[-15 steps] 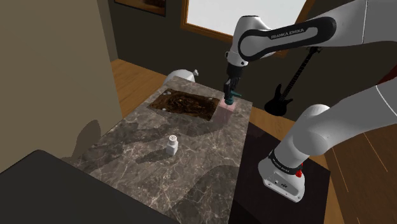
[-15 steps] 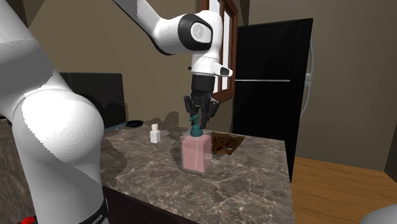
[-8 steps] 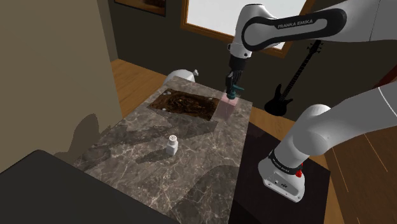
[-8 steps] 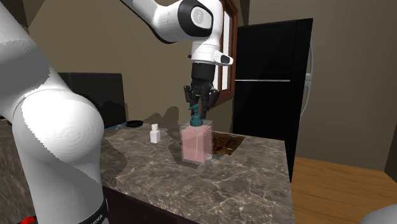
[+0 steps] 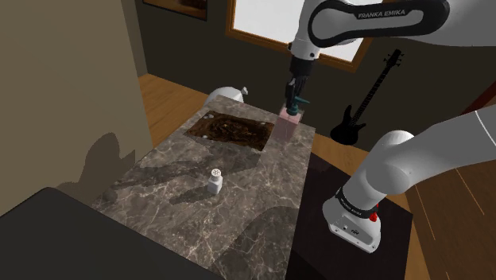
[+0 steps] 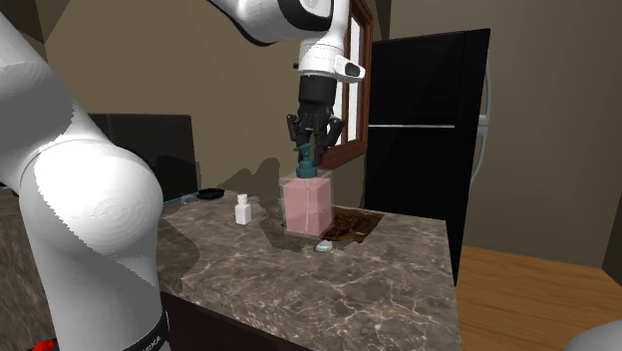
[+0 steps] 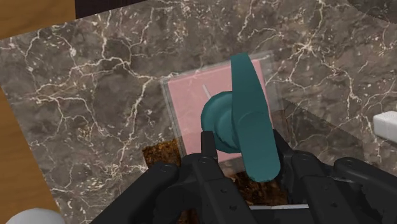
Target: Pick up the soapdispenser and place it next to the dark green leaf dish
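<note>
A: Second exterior view: the soap dispenser (image 6: 307,206) hangs clear of the surface (image 6: 399,289), by the edge of the brown tray. The gripper (image 6: 312,154) has its jaws clamped on the teal pump (image 7: 245,121).

B: It looks rigid and probably light. Held that high, it may swing, and the clear walls look slippery.
</note>
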